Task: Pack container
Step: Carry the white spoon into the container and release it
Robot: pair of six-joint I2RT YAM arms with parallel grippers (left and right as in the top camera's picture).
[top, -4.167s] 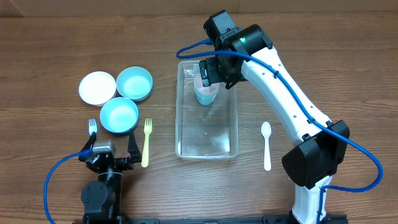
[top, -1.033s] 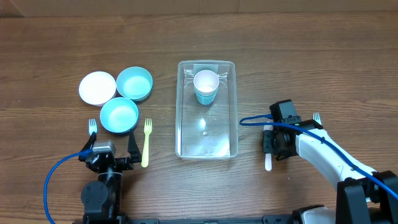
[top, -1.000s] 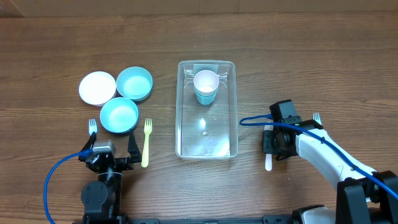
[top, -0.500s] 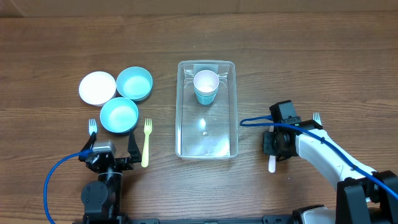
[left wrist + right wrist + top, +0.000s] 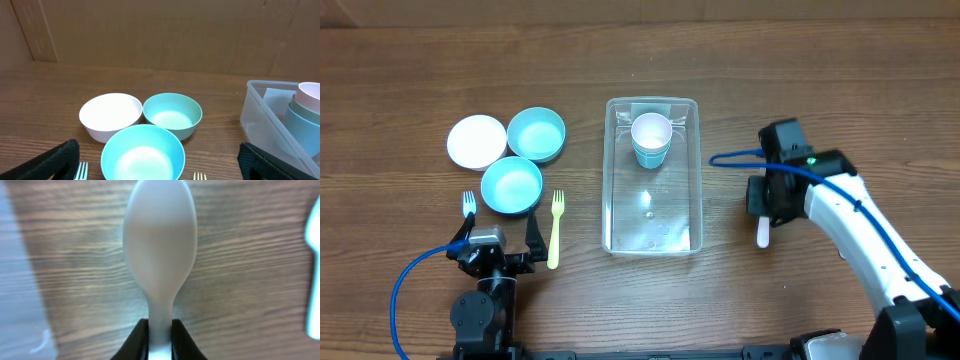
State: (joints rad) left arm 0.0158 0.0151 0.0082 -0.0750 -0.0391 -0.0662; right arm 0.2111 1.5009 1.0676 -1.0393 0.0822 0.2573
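Centre of the overhead frame: the container (image 5: 611,180), flat on the wooden tabletop (image 5: 400,60), long side running top to bottom; in its upper end, an upright teal cup (image 5: 651,140) with a white one nested inside.

Just right of the container, clear of its wall: the right hand (image 5: 763,208), clenched on the handle of a white spoon (image 5: 762,235); in the right wrist view, fingers (image 5: 136,342) pinching the narrow handle at bottom centre, spoon bowl filling mid-frame above the wood.

Left of the container, clustered close: a white bowl (image 5: 477,140), a teal bowl (image 5: 536,134), a second teal bowl (image 5: 511,185); below them a pale fork (image 5: 468,205) and a yellow fork (image 5: 556,228).

Lower left: the left hand (image 5: 495,243), released, fingers wide apart, grasping nothing.
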